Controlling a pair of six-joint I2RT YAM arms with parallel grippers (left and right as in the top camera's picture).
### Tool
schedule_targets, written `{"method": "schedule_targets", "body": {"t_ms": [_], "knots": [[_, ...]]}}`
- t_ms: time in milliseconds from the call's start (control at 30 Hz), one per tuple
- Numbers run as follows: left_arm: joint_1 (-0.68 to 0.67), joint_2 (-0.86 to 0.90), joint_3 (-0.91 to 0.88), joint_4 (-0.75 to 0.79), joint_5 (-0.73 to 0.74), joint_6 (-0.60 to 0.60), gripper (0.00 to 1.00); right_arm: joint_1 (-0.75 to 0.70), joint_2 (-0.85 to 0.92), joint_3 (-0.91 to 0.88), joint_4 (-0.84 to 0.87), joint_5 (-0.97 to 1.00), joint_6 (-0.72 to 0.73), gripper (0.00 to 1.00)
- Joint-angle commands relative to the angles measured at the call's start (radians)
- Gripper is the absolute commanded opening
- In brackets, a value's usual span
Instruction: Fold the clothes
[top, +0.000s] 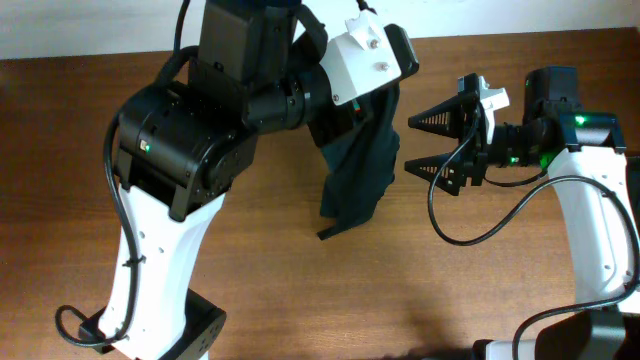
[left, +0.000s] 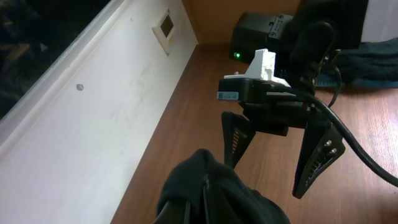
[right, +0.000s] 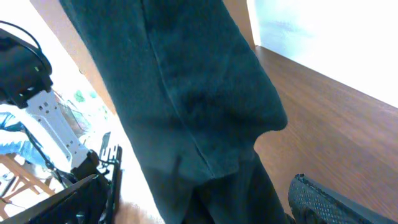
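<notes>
**A:** Where is the T-shirt?

**B:** The black T-shirt hangs in a bunched column from my left gripper. From overhead it sits toward 1 o'clock of the middle of the wooden table. Its top is tucked under my left wrist at 12 o'clock and its lowest corner points toward 7 o'clock. I cannot tell whether that corner touches the wood.

**A:** What is your left gripper doing?

**B:** It is clenched on a fistful of the fabric. In my left wrist view the cloth swells over my fingers at 6 o'clock and partly hides them.

**A:** And your right gripper?

**B:** My right gripper is released, with its 2 jaws spread wide and nothing between them. From overhead it stands at 3 o'clock of the T-shirt, just beside the hanging cloth and facing it, but apart from it. In my right wrist view the fabric fills the frame from 12 o'clock down to 6 o'clock. A seam runs down the cloth, and 1 of my fingers shows at 5 o'clock.

**A:** Is there anything else around?

**B:** My left wrist view shows a blue denim garment lying on the table at 2 o'clock, well apart from the T-shirt. A black box with a green light is at 1 o'clock.
</notes>
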Motion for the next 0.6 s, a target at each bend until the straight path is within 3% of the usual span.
{"method": "schedule_targets", "body": {"t_ms": [0,167,267,333,400,500,567], "knots": [[0.005,-0.019,0.013,0.001,0.018,0.012,0.00,0.037,-0.022,0.024,0.001,-0.057,-0.014,0.97],[0.005,-0.019,0.013,0.001,0.019,0.011,0.00,0.100,-0.021,0.024,0.037,-0.053,-0.014,0.91],[0.005,-0.019,0.013,0.000,0.019,0.011,0.00,0.112,-0.022,0.024,0.053,-0.042,-0.014,0.81],[0.005,-0.019,0.013,-0.001,0.018,0.011,0.00,0.109,-0.022,0.024,0.053,-0.042,-0.014,0.69],[0.005,-0.019,0.013,-0.001,0.018,0.011,0.00,0.109,-0.021,0.024,0.053,-0.042,-0.014,0.50],[0.005,-0.019,0.013,-0.001,0.018,0.011,0.00,0.110,-0.022,0.024,0.052,-0.042,-0.008,0.08],[0.005,-0.019,0.013,0.000,0.018,0.012,0.00,0.109,-0.022,0.024,0.052,-0.042,0.015,0.04]]}}
